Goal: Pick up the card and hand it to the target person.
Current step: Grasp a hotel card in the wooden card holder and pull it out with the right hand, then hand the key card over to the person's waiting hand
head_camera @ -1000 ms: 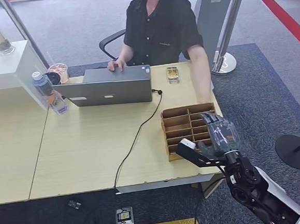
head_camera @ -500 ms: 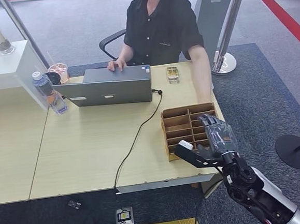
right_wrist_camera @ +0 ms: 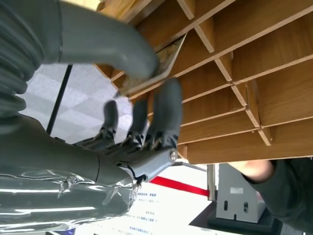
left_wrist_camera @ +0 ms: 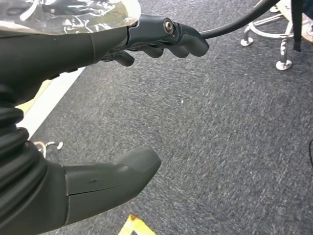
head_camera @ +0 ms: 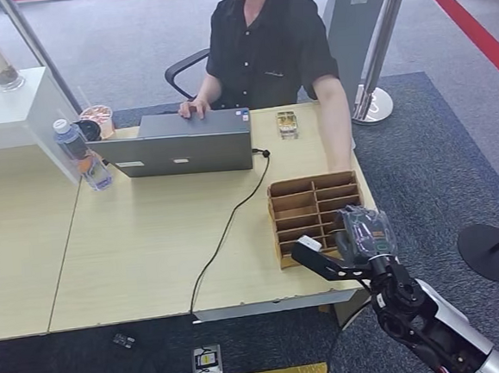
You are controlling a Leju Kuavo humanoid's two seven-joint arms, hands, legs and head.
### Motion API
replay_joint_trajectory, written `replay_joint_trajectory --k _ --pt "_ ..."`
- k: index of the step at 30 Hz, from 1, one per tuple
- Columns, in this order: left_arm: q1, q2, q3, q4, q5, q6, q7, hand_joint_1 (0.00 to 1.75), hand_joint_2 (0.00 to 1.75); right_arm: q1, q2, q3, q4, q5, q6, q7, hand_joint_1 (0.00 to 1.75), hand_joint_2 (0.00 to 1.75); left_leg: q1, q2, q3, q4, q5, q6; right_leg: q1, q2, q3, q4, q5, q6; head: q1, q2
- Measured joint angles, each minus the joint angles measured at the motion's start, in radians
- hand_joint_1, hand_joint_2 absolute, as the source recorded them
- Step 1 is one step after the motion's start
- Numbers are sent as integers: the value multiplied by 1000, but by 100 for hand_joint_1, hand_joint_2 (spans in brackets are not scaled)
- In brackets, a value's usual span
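Illumination is bright, even and diffuse from overhead; the counter [head_camera: 140, 238] carries only faint, soft shadows. Glare streaks the clear plastic wrap on the left hand [left_wrist_camera: 74, 112] and the right hand [right_wrist_camera: 110, 142]. Both wrist views are soft at close range, the head view sharp.

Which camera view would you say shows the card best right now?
The right wrist view: the card shows close up at the wooden organizer, under the right hand's thumb. In the head view that hand hides it. The left wrist view looks at carpet.
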Motion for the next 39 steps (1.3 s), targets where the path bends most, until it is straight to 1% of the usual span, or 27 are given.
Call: replay_joint_trajectory --k 18,20,23,27,31,35,39 --pt "1 0 -8 0 7 0 5 0 175 -13 3 19 22 99 12 23 175 175 0 0 0 0 0 0 0 0 0 0 0 0 0 0" --pt "1 0 -8 0 8 0 5 0 175 -14 4 22 22 128 -10 26 175 175 0 0 0 0 0 0 0 0 0 0 0 0 0 0" --pt "2 0 -8 0 12 0 5 0 175 -13 5 23 5 184 -73 32 175 175 0 0 0 0 0 0 0 0 1 0 0 0 1 0" --pt "2 0 -8 0 17 0 2 0 175 -13 5 22 -49 255 -159 32 175 175 0 0 0 0 0 0 0 0 0 0 0 0 1 0" --pt "2 -1 -8 0 19 0 5 0 175 -22 8 21 -112 307 -219 17 175 175 0 0 0 0 0 0 0 0 0 0 0 0 0 0" --pt "2 -6 -8 -1 14 0 22 0 175 -57 23 24 -151 319 -244 -15 175 175 0 0 0 0 0 0 0 0 1 0 0 0 0 0" --pt "2 -12 -8 -1 2 0 24 0 175 -125 52 35 -145 294 -244 -50 175 175 0 0 0 0 1 0 0 0 1 0 0 0 0 0"
